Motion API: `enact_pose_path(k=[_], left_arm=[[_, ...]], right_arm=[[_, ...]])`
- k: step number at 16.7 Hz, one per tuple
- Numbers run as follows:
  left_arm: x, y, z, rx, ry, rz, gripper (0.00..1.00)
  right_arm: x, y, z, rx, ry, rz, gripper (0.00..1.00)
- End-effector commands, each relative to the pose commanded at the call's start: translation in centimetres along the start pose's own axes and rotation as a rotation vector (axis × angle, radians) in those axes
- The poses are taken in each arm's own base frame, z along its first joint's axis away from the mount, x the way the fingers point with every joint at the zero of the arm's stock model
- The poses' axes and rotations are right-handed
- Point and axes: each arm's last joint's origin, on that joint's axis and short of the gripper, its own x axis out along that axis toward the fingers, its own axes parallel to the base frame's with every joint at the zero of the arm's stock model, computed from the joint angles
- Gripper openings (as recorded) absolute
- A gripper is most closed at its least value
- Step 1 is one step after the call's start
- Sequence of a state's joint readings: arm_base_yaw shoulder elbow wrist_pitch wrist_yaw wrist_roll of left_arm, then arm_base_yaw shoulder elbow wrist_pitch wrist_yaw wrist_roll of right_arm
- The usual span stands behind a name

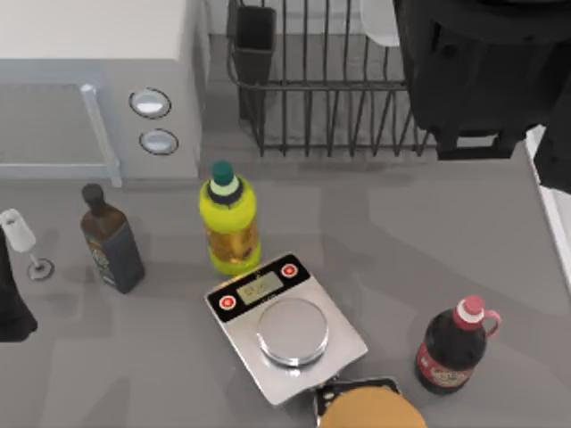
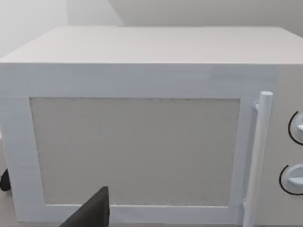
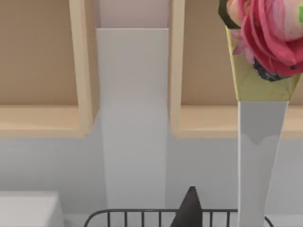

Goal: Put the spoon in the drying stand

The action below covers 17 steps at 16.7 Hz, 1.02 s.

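Drying stand [image 1: 330, 98]: black wire rack at the far middle of the table, its black utensil cup [image 1: 255, 40] at the corner nearest the microwave [image 1: 98, 80]; my right arm [image 1: 482, 71] hangs over the rack's right end, and from its wrist the rack's rim [image 3: 142, 213] lies below a dark fingertip [image 3: 189, 208], with a pale shelf unit [image 3: 132, 118] and a bouquet of pink flowers [image 3: 265, 38] beyond; whether my right gripper is spread or pressed together I cannot tell; spoon: not located. Yellow bottle [image 1: 230, 218] stands in front of the rack; silver scale [image 1: 285, 325] just nearer; dark red jug [image 1: 455, 348] to the right; dark bottle [image 1: 111, 241] and wine glass [image 1: 22, 241] to the left. My left arm [image 1: 13, 303] sits at the left edge, facing the microwave door [image 2: 137, 151]; its grip likewise I cannot tell.
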<state>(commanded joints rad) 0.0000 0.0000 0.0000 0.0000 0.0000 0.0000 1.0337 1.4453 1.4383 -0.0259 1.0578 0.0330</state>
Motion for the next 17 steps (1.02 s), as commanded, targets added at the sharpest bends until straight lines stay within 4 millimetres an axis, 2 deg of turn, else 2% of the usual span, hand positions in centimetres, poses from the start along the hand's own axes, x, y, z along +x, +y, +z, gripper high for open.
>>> enact_pose_path(k=[2, 4, 6, 9, 13, 15, 17], left_arm=[[0.0, 0.0, 0.0, 0.000, 0.000, 0.000, 1.00], [0.0, 0.0, 0.0, 0.000, 0.000, 0.000, 1.00], [0.0, 0.0, 0.0, 0.000, 0.000, 0.000, 1.00], [0.0, 0.0, 0.0, 0.000, 0.000, 0.000, 1.00], [0.0, 0.0, 0.0, 0.000, 0.000, 0.000, 1.00], [0.0, 0.0, 0.0, 0.000, 0.000, 0.000, 1.00], [0.0, 0.0, 0.0, 0.000, 0.000, 0.000, 1.00]], right_arm=[[0.5, 0.3, -0.3, -0.001, 0.001, 0.000, 0.00], [2.2, 1.3, -1.7, -0.006, 0.003, 0.002, 0.00], [5.1, 2.5, -4.1, -0.008, 0.006, 0.005, 0.00], [10.7, 3.5, -9.2, 0.012, -0.008, 0.007, 0.00], [17.3, 1.8, -16.3, 0.018, -0.017, 0.003, 0.00], [19.2, 0.6, -18.9, 0.008, -0.007, 0.001, 0.00], [19.9, 0.0, -19.8, 0.003, -0.003, 0.000, 0.00]])
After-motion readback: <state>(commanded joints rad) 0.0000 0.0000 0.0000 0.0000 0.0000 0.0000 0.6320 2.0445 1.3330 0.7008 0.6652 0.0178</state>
